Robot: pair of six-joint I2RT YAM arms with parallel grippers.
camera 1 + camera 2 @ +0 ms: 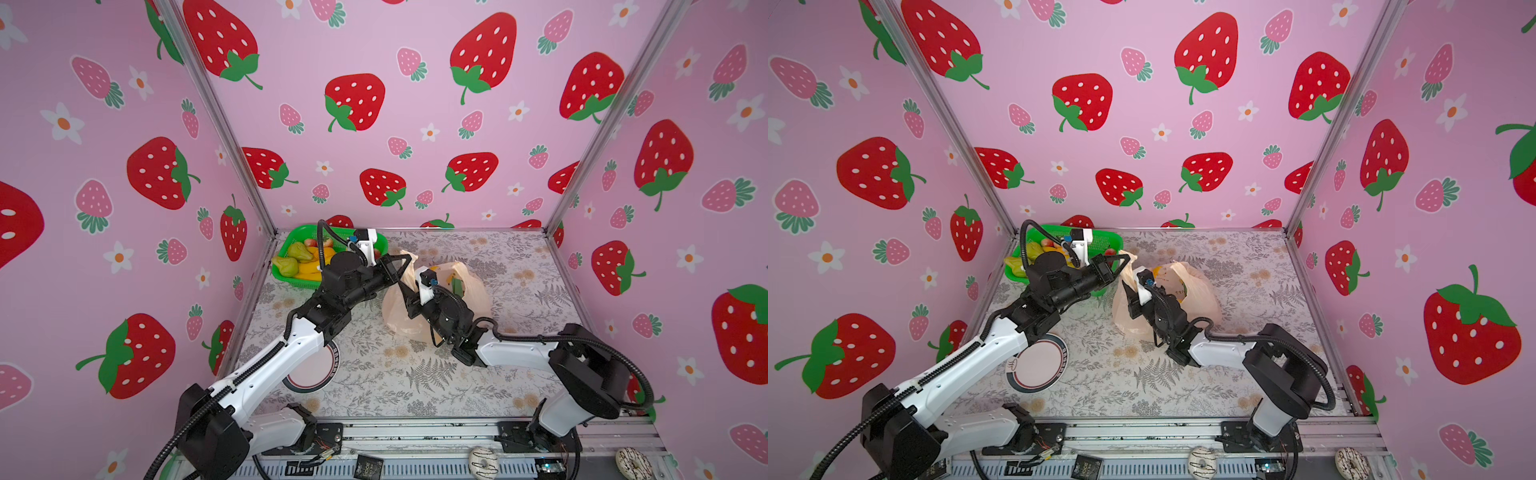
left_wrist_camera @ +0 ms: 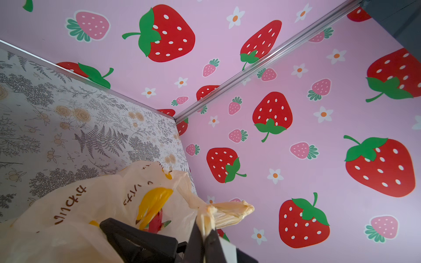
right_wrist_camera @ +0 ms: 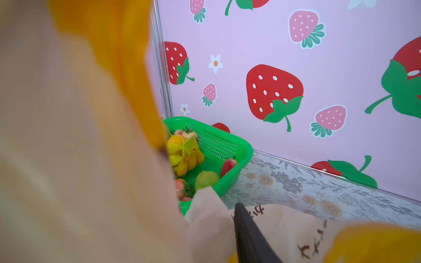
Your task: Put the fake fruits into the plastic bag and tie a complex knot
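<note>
The peach plastic bag (image 1: 469, 299) (image 1: 1200, 295) stands at mid table, and a green shape shows through its film. My left gripper (image 1: 409, 258) (image 2: 205, 230) is shut on a twisted bag handle (image 2: 230, 211), holding it up, with its tail sticking out past the jaws. My right gripper (image 1: 402, 287) presses into the bag's left side. In the right wrist view one dark finger (image 3: 247, 230) shows and bag film (image 3: 102, 159) hides the other. The fake fruits (image 1: 301, 259) (image 3: 184, 157), pears, bananas and apples, lie in a green basket (image 1: 279, 272) (image 3: 230, 145). No knot can be made out.
The green basket sits in the back left corner, right behind my left wrist. A round pink plate (image 1: 318, 374) (image 1: 1038, 365) lies under the left forearm. Two doughnuts (image 1: 482, 462) (image 1: 632, 463) rest on the front rail. Strawberry-print walls enclose three sides.
</note>
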